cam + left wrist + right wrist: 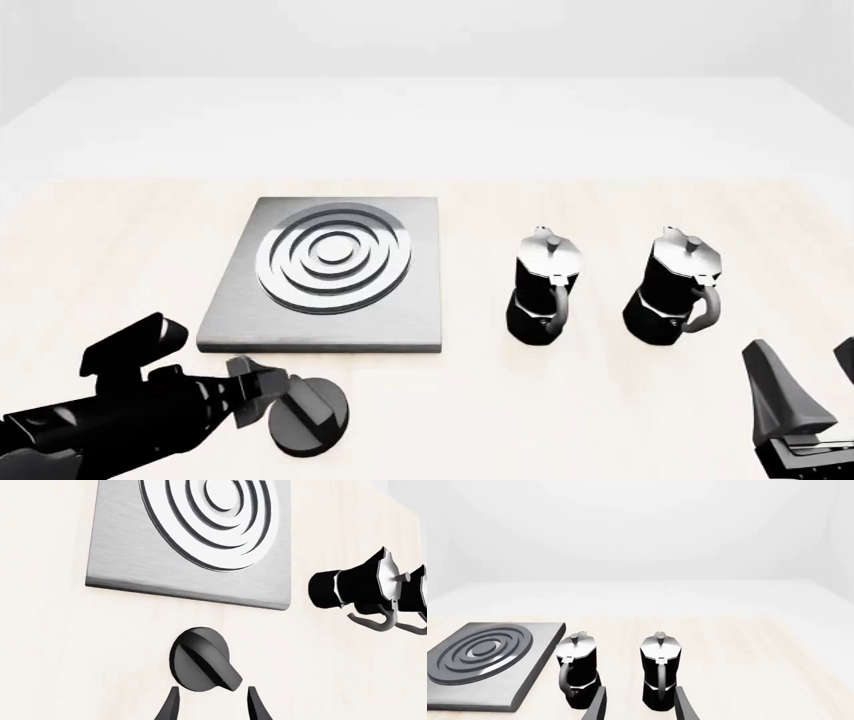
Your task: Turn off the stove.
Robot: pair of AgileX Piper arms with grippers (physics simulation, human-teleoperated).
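The stove point(327, 275) is a flat grey square slab with concentric silver rings, lying left of centre on the table; it also shows in the wrist views point(193, 540) point(484, 662). Its black ridged knob point(307, 415) sits on the table just in front of the slab point(202, 659). My left gripper point(212, 705) is open, its fingertips point(170, 705) apart just short of the knob, not touching it. In the front view the left gripper point(267, 385) is right beside the knob. My right gripper point(807, 375) stands open at the front right, holding nothing point(639, 705).
Two black moka pots with silver lids stand right of the stove: one point(545, 288) nearer it, the other point(678, 290) further right. Both show ahead of the right gripper point(577, 667) point(660, 670). Light wooden table surface point(134, 230) surrounds everything.
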